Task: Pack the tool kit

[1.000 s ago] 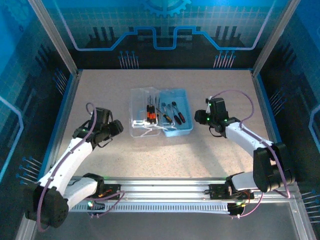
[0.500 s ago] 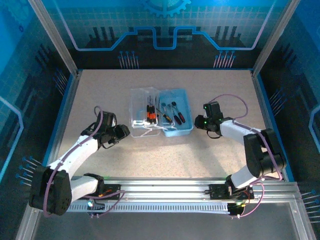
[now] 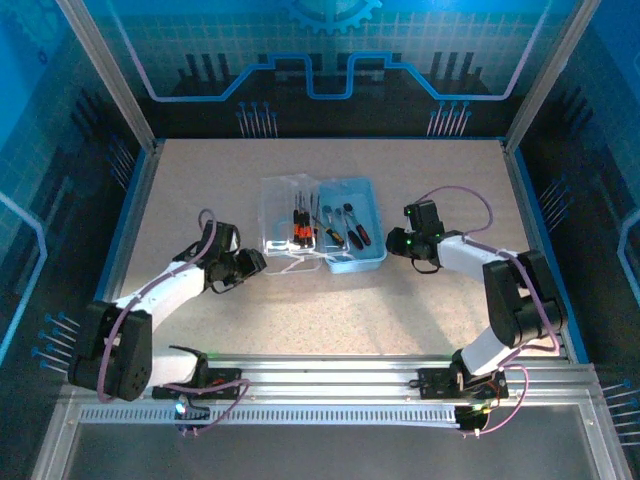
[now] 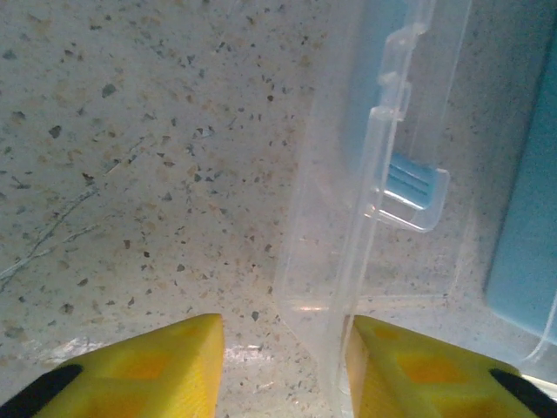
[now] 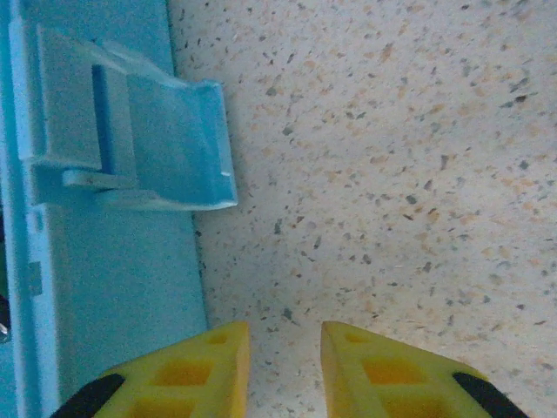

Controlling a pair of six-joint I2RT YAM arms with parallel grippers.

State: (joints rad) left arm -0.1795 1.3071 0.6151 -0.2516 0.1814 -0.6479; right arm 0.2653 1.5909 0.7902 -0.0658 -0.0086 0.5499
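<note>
The tool kit lies open mid-table: its clear lid [image 3: 285, 225] is flat on the left, its light-blue base [image 3: 352, 232] on the right. Red-and-black screwdrivers [image 3: 300, 232] sit near the hinge, and dark tools [image 3: 345, 228] lie in the base. My left gripper [image 3: 257, 263] is low at the lid's near left corner. In the left wrist view the lid's clear rim [image 4: 348, 287] stands between the parted fingers of that gripper [image 4: 283, 326], against the right finger [image 4: 409, 366]. My right gripper [image 5: 285, 331] hovers narrowly open over bare table beside the base's blue latch tab [image 5: 165, 139].
Speckled tabletop [image 3: 420, 190] surrounds the case. Blue enclosure walls [image 3: 530, 200] and aluminium posts frame the table on three sides. The arm bases and a metal rail [image 3: 330, 375] run along the near edge.
The left arm has reached right, bringing its gripper to the lid's near corner. The right gripper has dropped at the base's side. Both jaws have narrowed.
</note>
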